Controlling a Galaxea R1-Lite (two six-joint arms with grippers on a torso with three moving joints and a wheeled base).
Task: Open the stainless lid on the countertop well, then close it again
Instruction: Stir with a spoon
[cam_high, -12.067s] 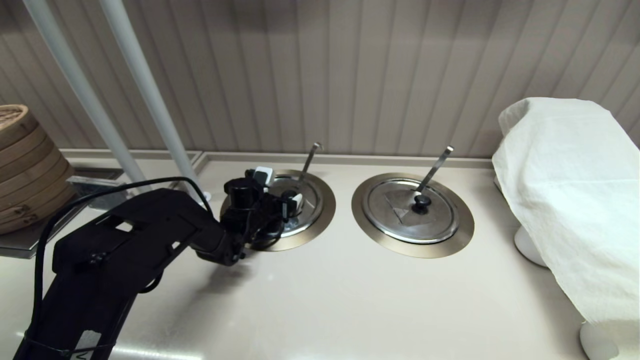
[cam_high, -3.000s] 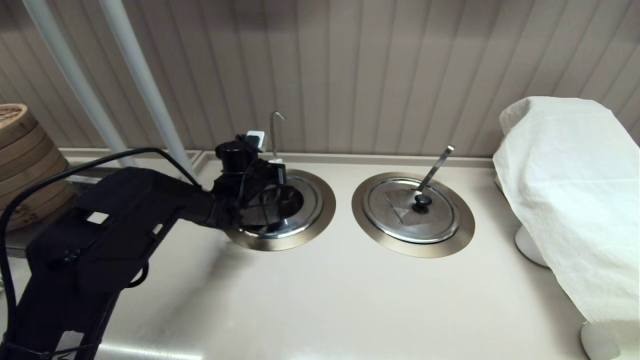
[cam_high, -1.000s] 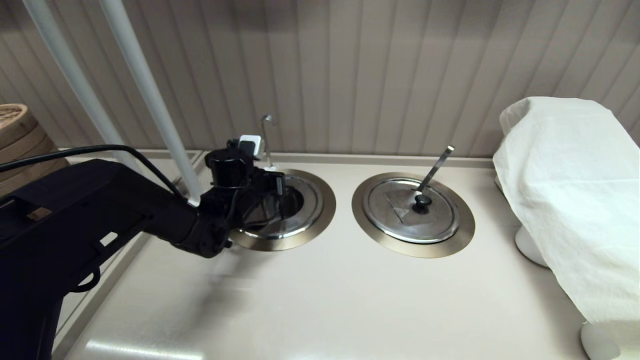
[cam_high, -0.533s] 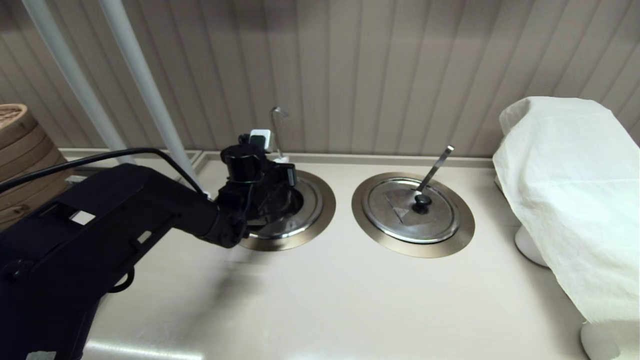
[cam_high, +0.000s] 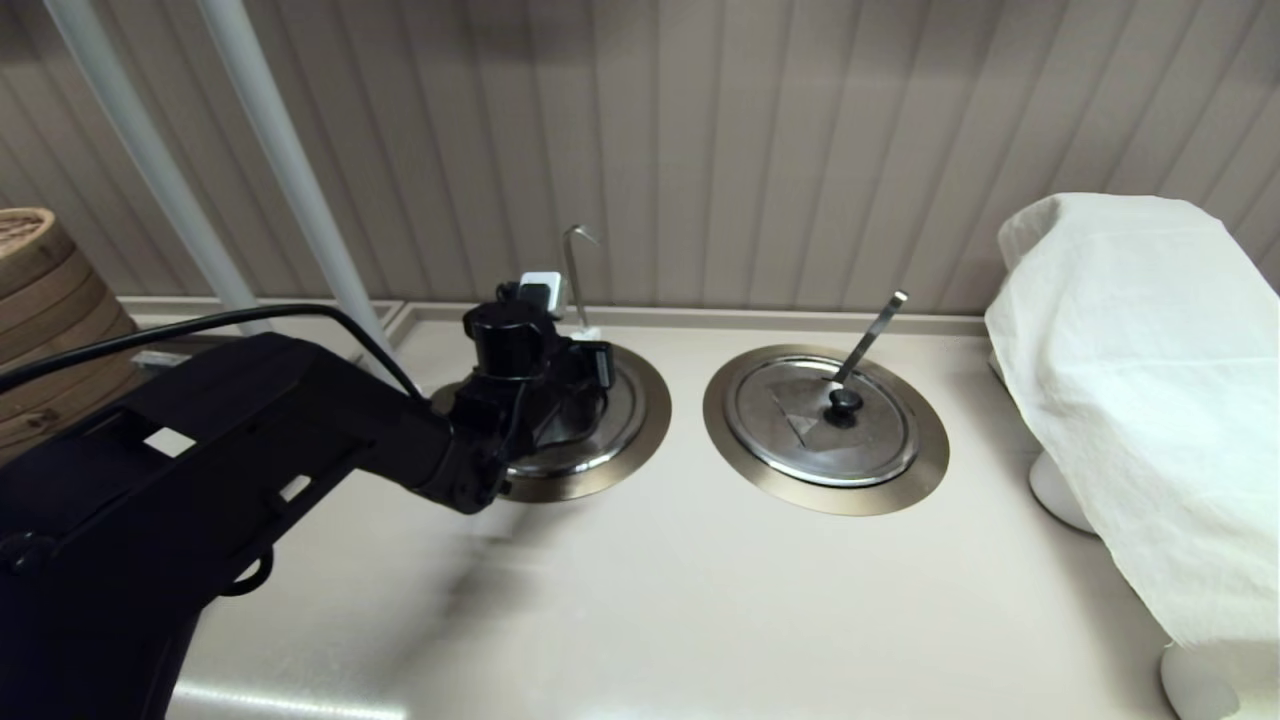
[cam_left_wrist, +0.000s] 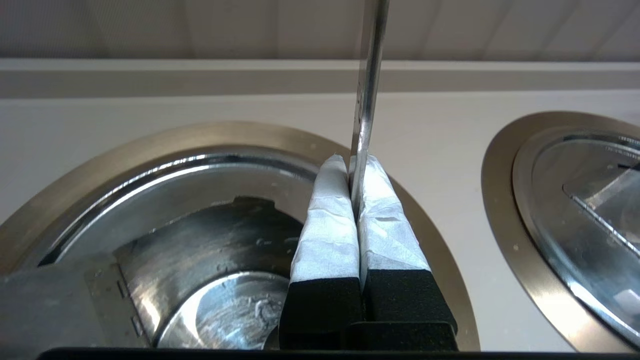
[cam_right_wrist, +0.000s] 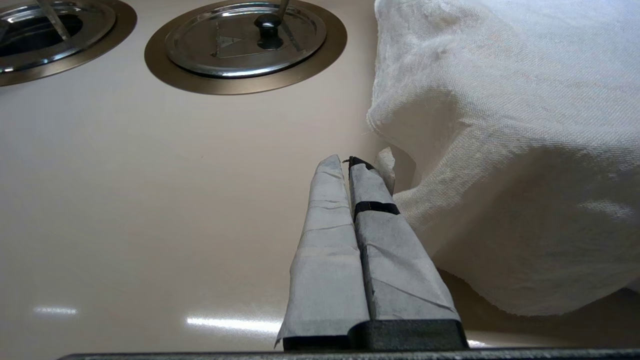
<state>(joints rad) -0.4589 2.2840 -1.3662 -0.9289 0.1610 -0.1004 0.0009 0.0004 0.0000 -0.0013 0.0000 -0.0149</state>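
My left gripper (cam_high: 582, 345) (cam_left_wrist: 354, 165) is shut on the thin hook-tipped ladle handle (cam_high: 572, 272) (cam_left_wrist: 369, 75) and holds it upright over the back of the countertop well (cam_high: 640, 440) (cam_left_wrist: 165, 135). Part of the stainless lid (cam_high: 612, 425) shows shiny at the well's right side. Its black knob is hidden behind my wrist. The left wrist view shows a dark opening (cam_left_wrist: 200, 240) inside the steel rim, and I cannot tell how the lid lies. My right gripper (cam_right_wrist: 347, 162) is shut on nothing, low over the counter beside the white cloth.
The twin lid (cam_high: 800, 440) with its black knob (cam_high: 844, 403) and straight handle (cam_high: 872, 335) sits closed in the right ring (cam_high: 930, 460). A white cloth (cam_high: 1150, 380) covers something at the right. Bamboo steamers (cam_high: 50, 300) and two white poles (cam_high: 290, 170) stand at the left.
Within the last second my left gripper has carried the upright ladle handle to the right across the well. The dark opening seen earlier in the head view is now behind my wrist.
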